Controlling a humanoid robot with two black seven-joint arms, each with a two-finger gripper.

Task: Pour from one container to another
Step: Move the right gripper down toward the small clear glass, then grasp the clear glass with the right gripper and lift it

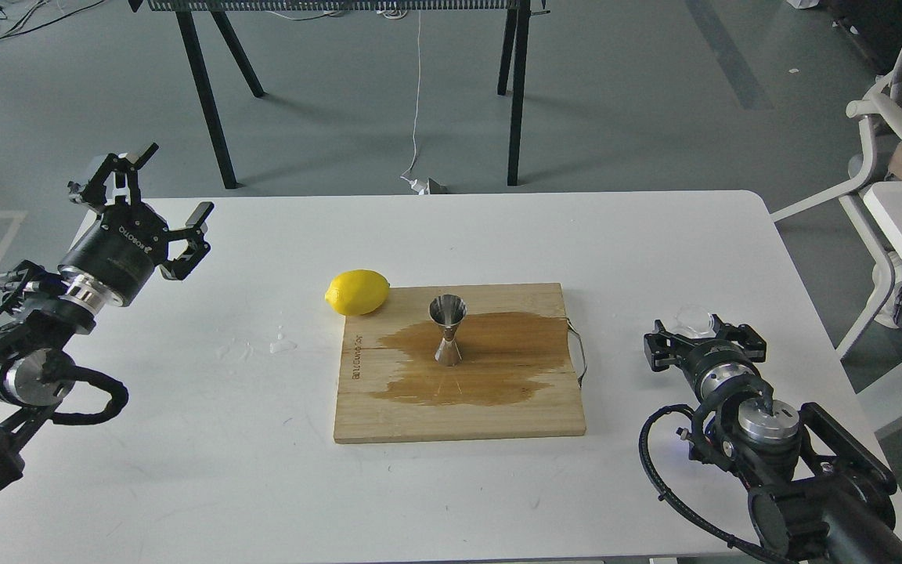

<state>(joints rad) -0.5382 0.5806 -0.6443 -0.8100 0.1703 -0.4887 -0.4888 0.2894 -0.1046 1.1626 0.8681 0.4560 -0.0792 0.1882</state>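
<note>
Right pincer (703, 335) low on the bench (654, 243), grip indistinct; tiny clear cup (694, 318) at its tips. Shiny steel hourglass jigger (448, 330) stands near the centre. Left pincer (155, 205) spread, idle. Recommend level carry, slow tilt.

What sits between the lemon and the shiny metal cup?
Nothing in the head view: only bare wooden board separates the lemon from the jigger.

Jigger (448, 330) stands on board (459, 364); lemon (357, 292) at its far-left corner.
</note>
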